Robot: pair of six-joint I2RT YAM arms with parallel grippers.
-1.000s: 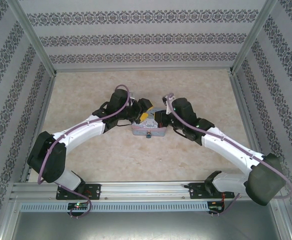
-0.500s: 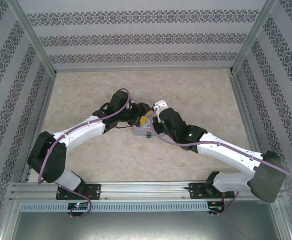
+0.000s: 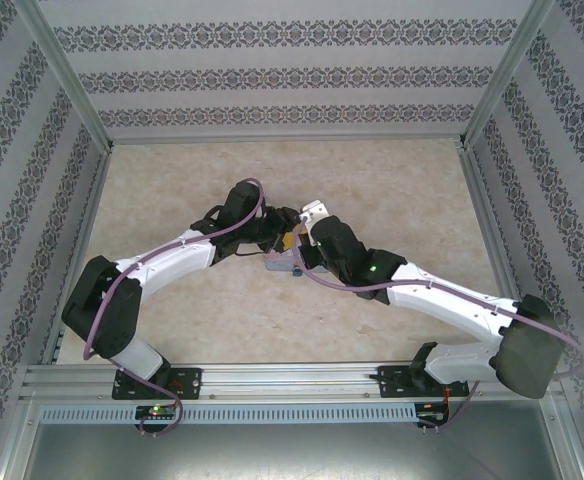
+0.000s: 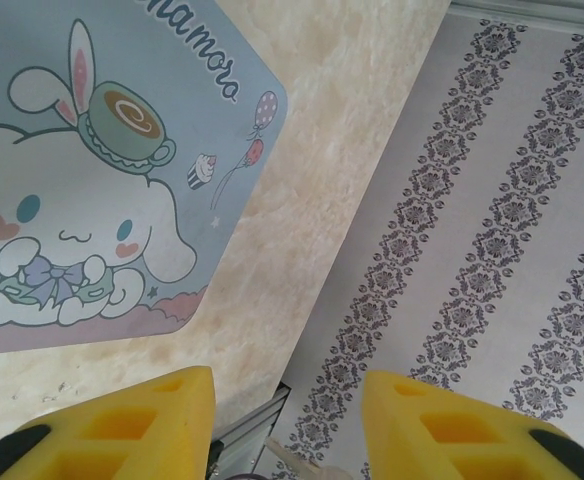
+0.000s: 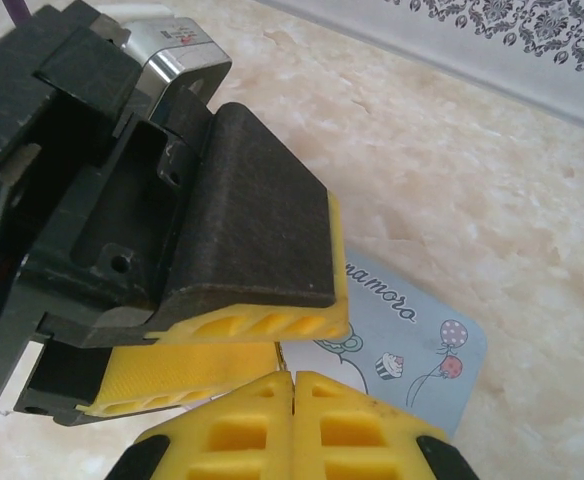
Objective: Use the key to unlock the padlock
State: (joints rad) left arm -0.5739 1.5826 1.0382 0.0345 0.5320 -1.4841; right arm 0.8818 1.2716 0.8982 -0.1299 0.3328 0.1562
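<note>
Padlock (image 3: 297,272): one tiny bluish speck at the near edge of the single cartoon tin (image 3: 278,263), too small to detail. Two grippers meet over the tin. The left gripper (image 4: 284,400) has its yellow fingers apart with nothing between them, and the right gripper (image 5: 292,395) is pressed closed.

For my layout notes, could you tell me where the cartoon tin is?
The cartoon tin lies flat mid-table beneath the left gripper and right gripper, upper left in the left wrist view.
</note>
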